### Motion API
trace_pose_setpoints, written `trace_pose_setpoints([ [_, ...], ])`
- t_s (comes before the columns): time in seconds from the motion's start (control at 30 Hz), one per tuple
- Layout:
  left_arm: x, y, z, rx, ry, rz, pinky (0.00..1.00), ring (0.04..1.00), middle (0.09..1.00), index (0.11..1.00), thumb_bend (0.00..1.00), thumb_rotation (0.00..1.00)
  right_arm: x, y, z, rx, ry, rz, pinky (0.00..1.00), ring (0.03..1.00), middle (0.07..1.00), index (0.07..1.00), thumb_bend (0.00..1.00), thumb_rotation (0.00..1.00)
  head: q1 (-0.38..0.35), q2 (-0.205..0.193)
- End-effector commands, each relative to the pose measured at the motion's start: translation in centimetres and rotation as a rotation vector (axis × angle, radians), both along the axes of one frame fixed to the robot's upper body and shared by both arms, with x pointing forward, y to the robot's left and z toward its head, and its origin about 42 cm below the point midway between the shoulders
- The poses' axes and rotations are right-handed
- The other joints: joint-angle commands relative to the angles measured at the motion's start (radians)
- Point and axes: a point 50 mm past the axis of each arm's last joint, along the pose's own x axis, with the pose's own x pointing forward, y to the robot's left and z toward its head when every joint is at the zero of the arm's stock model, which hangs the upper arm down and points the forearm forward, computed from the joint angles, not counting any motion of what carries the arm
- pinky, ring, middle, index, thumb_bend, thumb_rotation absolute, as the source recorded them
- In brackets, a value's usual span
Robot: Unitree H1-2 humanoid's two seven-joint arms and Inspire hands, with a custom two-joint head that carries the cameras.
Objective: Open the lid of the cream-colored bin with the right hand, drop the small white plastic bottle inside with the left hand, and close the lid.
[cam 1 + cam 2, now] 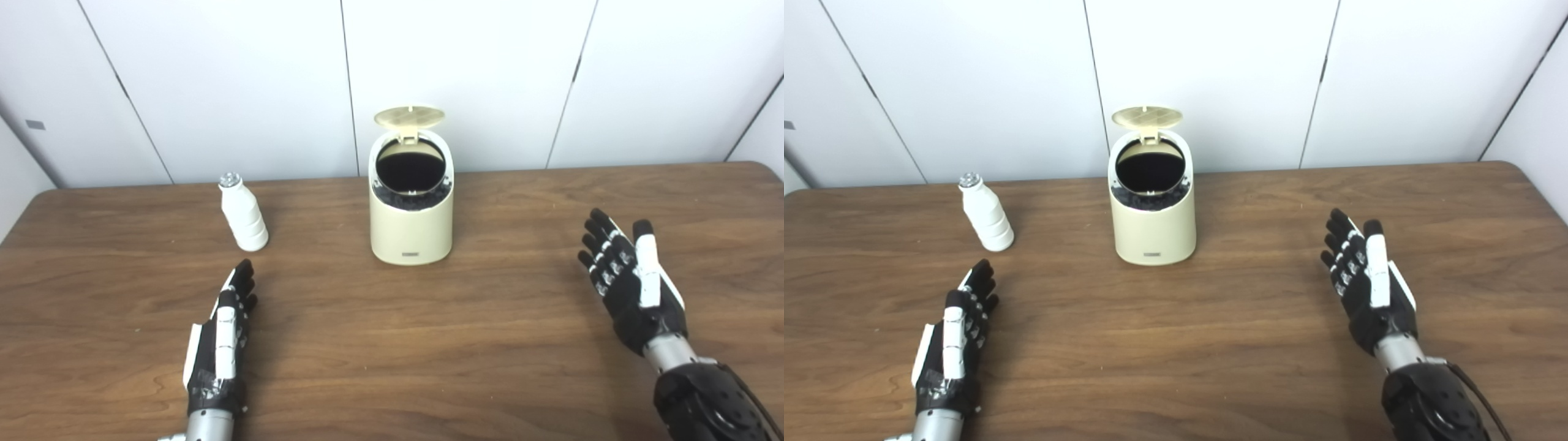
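Note:
The cream-colored bin (411,228) stands mid-table with its round lid (409,117) flipped up at the back, showing a dark inside. A small white plastic bottle (244,213) with a silver cap stands upright to the bin's left. My left hand (222,343) is open well above the table, its fingers stretched toward the bottle but a short way short of it. Off to the right of the bin, my right hand (631,283) is open, palm facing inward, holding nothing.
The brown wooden table (392,343) runs to a white panelled wall (245,79) right behind the bin. Its rounded right corner (765,168) shows at the far right.

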Motion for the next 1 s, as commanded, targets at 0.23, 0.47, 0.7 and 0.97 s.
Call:
trace_pose_setpoints([
  [0.23,-0.2,0.6,0.0,0.004,-0.007,-0.006,1.0,0.982,0.968,0.96,0.63,1.0,-1.1,0.3,-0.4,-0.069,-0.17,-0.034,1.0,0.981,0.956,0.923,0.68,0.92,0.002,0.002],
  [0.47,-0.2,0.6,0.0,0.009,-0.012,-0.008,1.0,0.977,0.964,0.96,0.64,1.0,-1.5,0.5,-1.3,-0.11,-0.202,-0.049,1.0,0.974,0.956,0.939,0.66,0.97,0.029,0.007],
  [0.7,-0.2,-0.2,0.0,-0.001,-0.008,-0.009,0.98,0.965,0.96,0.95,0.64,1.0,-1.7,-0.1,-1.9,-0.135,-0.193,-0.069,1.0,0.974,0.96,0.949,0.64,0.97,0.14,0.011],
  [0.97,-0.8,-1.1,0.0,-0.01,0.015,0.003,0.98,0.98,0.964,0.945,0.64,0.98,-1.7,-0.5,-2.4,-0.171,-0.205,-0.071,1.0,0.977,0.965,0.95,0.62,0.97,0.254,-0.013],
])
